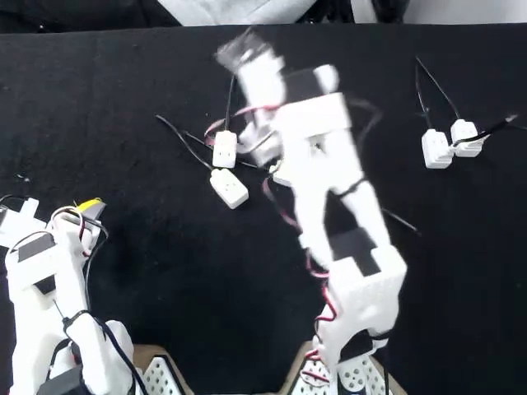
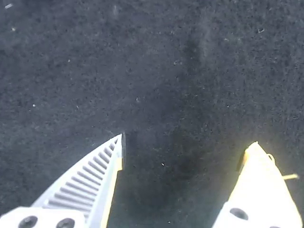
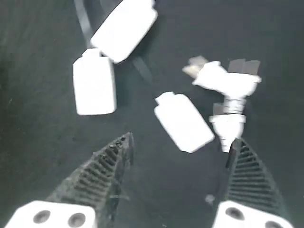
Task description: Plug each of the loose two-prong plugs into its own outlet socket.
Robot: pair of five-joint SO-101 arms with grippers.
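Left gripper (image 2: 183,156) idling at 8 o'clock over bare table (image 2: 142,71), jaws gaping wide, carrying nothing; right gripper (image 3: 181,140) hanging beyond centre toward 12, jaws less wide, empty, bracketing the centre cluster; progress, my read: joined pair (image 1: 450,143) at 2 o'clock looking mated, centre cluster not yet plugged; near block (image 1: 229,188) lying with long axis running 10-to-4; far block (image 1: 224,148) running 12-to-6, the two apart; loose plug (image 3: 223,81) lying just beside a block, prongs bare, heading too blurred to call.
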